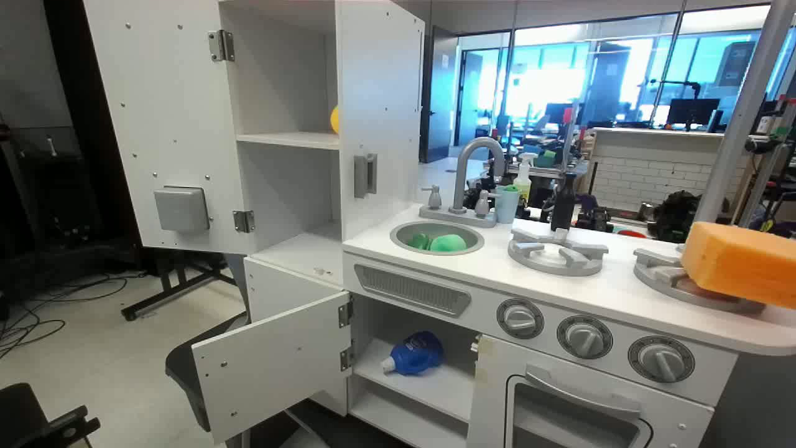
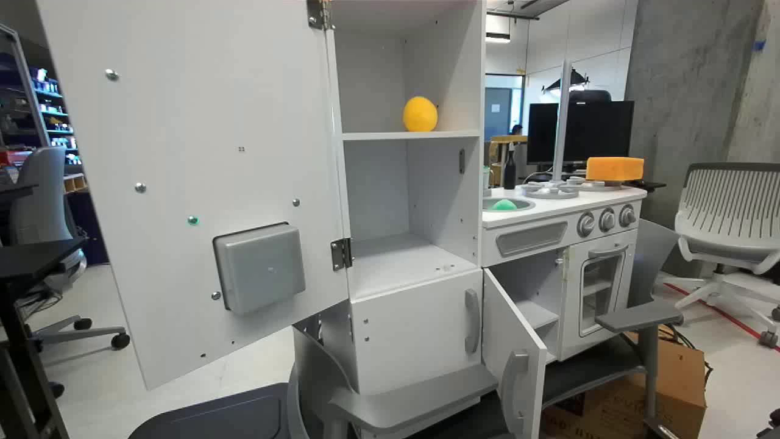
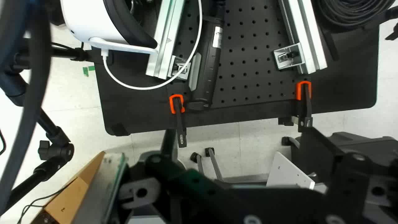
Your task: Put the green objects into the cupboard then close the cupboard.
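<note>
The green objects lie in the grey sink of the toy kitchen. In an exterior view a light-green rounded piece [image 1: 448, 243] sits beside a darker green piece [image 1: 420, 241]. The light-green piece [image 2: 504, 205] also shows over the sink rim in an exterior view. The tall white cupboard [image 1: 382, 74] stands left of the sink in both exterior views, and its long door [image 2: 183, 152] is swung wide open. My gripper [image 3: 239, 133] shows only in the wrist view. Its fingers are wide apart with nothing between them, over the floor near a black table.
A yellow ball [image 2: 420, 114] sits on the cupboard shelf. A small low white door [image 1: 273, 358] stands open, with a blue bottle [image 1: 416, 354] inside. An orange block [image 1: 740, 261] rests on a burner. A faucet [image 1: 479, 168] rises behind the sink [image 1: 476, 246].
</note>
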Tool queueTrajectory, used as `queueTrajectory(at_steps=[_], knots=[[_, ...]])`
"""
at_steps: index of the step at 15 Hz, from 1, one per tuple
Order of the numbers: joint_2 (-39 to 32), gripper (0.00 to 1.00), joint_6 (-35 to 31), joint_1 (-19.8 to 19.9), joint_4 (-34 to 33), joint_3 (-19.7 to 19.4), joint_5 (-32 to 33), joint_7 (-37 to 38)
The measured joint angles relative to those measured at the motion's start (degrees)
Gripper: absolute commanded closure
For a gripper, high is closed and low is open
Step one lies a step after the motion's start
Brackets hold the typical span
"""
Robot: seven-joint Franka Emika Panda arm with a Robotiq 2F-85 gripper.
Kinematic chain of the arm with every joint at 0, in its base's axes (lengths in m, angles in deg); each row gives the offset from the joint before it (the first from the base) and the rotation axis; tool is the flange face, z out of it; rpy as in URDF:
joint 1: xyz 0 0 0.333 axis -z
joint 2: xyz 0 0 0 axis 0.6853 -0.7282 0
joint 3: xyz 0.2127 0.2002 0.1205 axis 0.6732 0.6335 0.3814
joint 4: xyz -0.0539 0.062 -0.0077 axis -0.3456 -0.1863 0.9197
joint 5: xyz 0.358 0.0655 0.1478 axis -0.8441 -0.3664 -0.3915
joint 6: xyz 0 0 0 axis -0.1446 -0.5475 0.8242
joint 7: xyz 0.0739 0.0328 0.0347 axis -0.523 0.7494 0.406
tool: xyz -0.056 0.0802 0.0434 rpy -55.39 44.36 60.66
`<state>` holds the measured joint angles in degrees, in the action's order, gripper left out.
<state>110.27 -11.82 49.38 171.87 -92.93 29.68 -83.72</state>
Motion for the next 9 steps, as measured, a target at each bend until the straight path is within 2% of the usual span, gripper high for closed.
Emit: queueTrajectory(at_steps=[7,9], knots=[[-0.2,0.00,-0.2,0.0,-0.1,0.0,0.0,0.0],[-1.6,0.00,-2.1,-0.1,-1.1,0.2,0.0,0.1]])
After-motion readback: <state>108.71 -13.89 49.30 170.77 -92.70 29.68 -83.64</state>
